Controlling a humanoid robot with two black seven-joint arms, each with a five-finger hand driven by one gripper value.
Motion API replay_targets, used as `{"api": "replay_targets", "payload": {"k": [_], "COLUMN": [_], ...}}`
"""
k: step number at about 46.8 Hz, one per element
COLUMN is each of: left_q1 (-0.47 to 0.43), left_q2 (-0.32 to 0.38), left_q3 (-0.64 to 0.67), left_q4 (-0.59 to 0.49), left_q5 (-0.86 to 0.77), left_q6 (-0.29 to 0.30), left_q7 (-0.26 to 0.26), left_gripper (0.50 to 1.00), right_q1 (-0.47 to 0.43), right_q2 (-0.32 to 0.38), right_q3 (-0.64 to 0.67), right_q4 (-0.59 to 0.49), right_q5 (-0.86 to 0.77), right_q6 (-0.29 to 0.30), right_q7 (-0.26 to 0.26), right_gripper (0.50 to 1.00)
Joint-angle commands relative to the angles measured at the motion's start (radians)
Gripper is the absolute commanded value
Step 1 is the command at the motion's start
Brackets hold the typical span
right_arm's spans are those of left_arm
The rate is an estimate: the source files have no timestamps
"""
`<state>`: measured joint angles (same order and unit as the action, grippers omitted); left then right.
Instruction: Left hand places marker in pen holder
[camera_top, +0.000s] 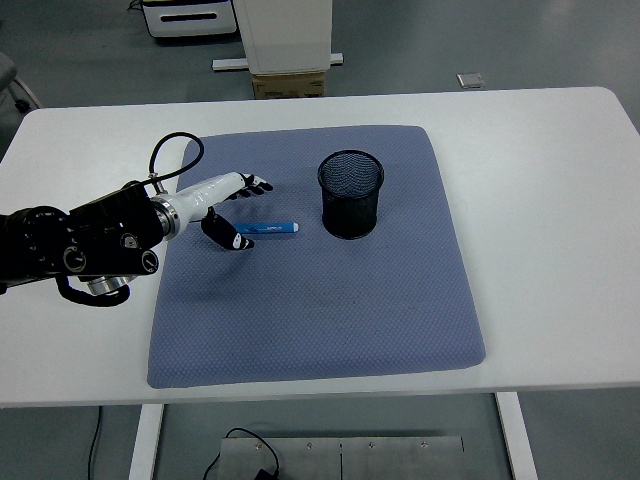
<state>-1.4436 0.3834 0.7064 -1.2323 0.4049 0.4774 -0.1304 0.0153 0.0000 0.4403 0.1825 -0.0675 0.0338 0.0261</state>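
A blue marker (268, 229) lies flat on the blue-grey mat (320, 300), left of the black mesh pen holder (351, 193), which stands upright. My left hand (236, 210) reaches in from the left with its fingers spread and empty. The thumb tip sits at the marker's left end and the other fingers hover just behind it. Whether the thumb touches the marker I cannot tell. The right arm is out of view.
The mat lies on a white table (560, 200). A black cable (172, 152) loops up from my left wrist. A cardboard box (288, 84) stands on the floor behind the table's far edge.
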Motion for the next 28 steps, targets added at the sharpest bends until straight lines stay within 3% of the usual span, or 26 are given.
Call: {"api": "replay_targets", "payload": {"k": [1,9,17,28], "left_q1": [0.0,0.0,0.0,0.002], "left_q2": [-0.001,-0.008,-0.012,-0.015], "left_q3": [0.002,0.005,0.008,0.01], "left_q4": [0.001,0.017,0.022,0.024], "left_q5": [0.002,0.005,0.014,0.014], "left_q6": [-0.003,-0.006,-0.008,-0.016], "left_q7": [0.0,0.0,0.0,0.0], "left_gripper": [0.821,0.81,0.725,0.71], "right_q1": [0.0,0.0,0.0,0.0], "right_q2": [0.0,0.0,0.0,0.0], "right_q3": [0.0,0.0,0.0,0.0], "right_q4": [0.0,0.0,0.0,0.0], "right_q5": [0.0,0.0,0.0,0.0], "right_q6": [0.0,0.0,0.0,0.0], "right_q7": [0.0,0.0,0.0,0.0], "right_gripper": [1.0,1.0,1.0,1.0]}}
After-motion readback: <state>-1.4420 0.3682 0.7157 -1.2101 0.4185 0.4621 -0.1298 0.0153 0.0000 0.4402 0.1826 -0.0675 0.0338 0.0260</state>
